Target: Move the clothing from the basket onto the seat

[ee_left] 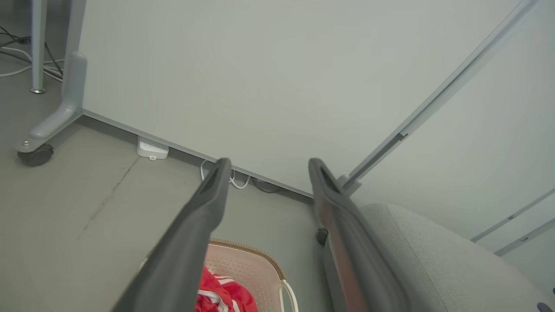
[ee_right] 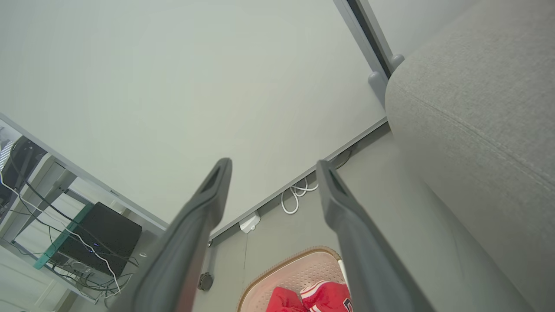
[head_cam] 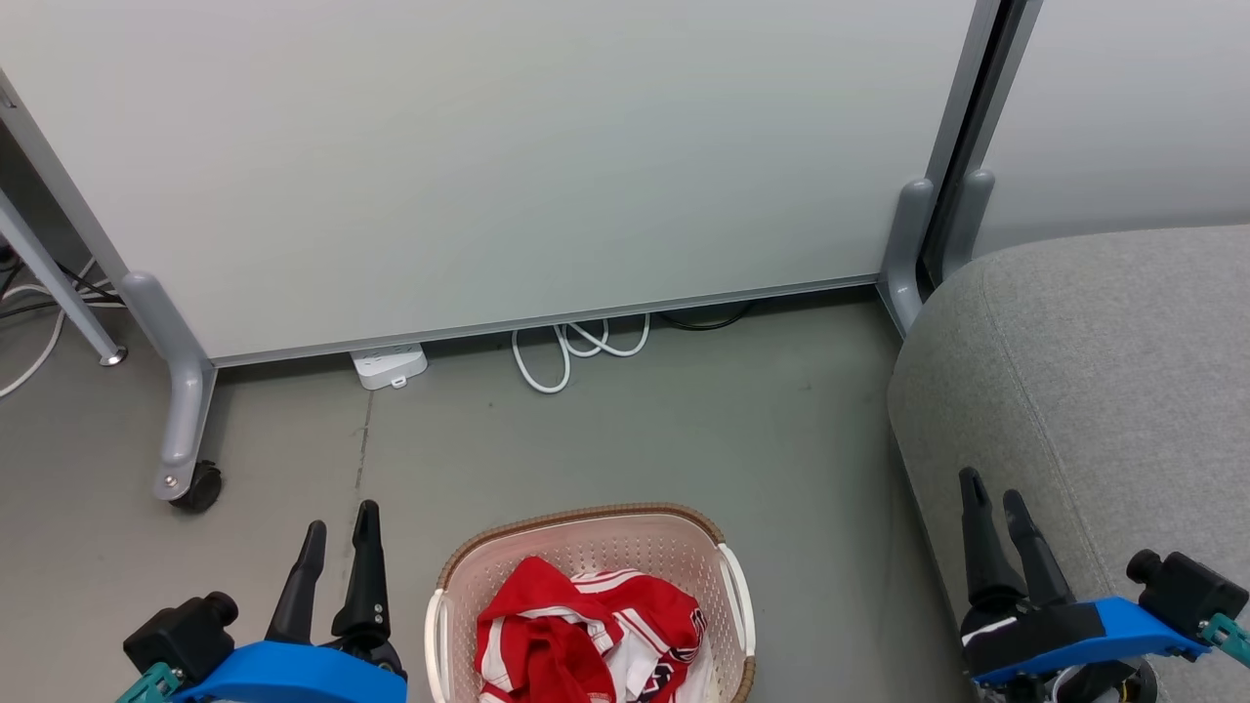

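Both hands sit low in the head view, left hand [head_cam: 342,517] at lower left and right hand [head_cam: 991,486] at lower right, fingers spread apart and holding nothing. Between them at bottom centre is the basket [head_cam: 586,512] on the floor [head_cam: 684,439], with the clothing [head_cam: 576,625] bunched up inside it, red with white bands on the left and on the right. Over on the right edge is the seat [head_cam: 1104,371], a strip of floor between it and the basket, and a pale panel [head_cam: 488,166] runs across the top with a white cable [head_cam: 576,351] looped under its edge.
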